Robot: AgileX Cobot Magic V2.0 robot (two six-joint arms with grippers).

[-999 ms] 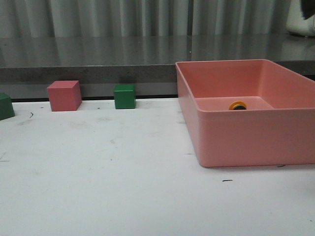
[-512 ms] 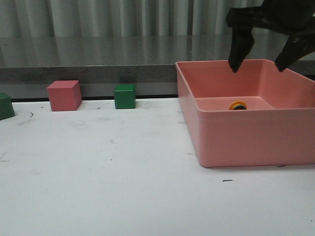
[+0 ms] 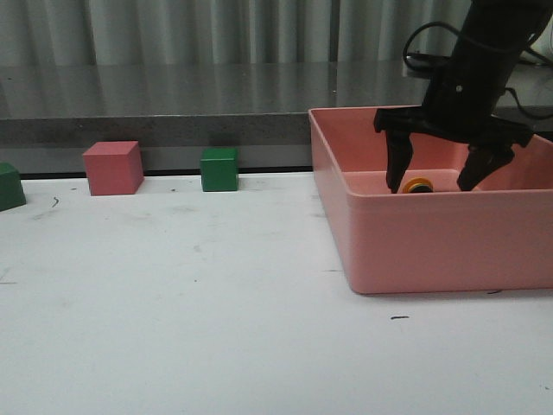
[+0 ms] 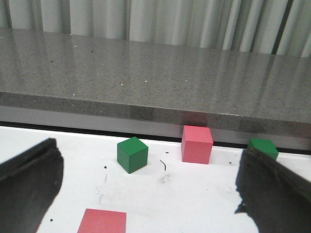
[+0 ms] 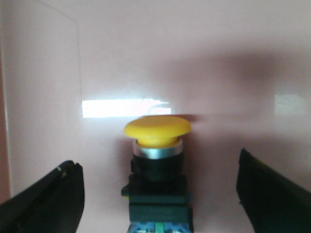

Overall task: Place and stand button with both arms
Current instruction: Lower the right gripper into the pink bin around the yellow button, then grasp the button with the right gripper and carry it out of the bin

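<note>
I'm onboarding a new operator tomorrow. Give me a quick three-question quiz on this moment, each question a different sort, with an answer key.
1. True or false: the right gripper has closed on the button.
2. Multiple choice: the button lies in A) the pink bin, B) on the open table, C) on the grey ledge.
3. Short answer: in the front view, how many cubes stand along the table's far edge, and in what colours?

Key
1. False: its fingers are spread either side of the button, not touching.
2. A
3. Three: a pink cube and two green cubes.
</note>
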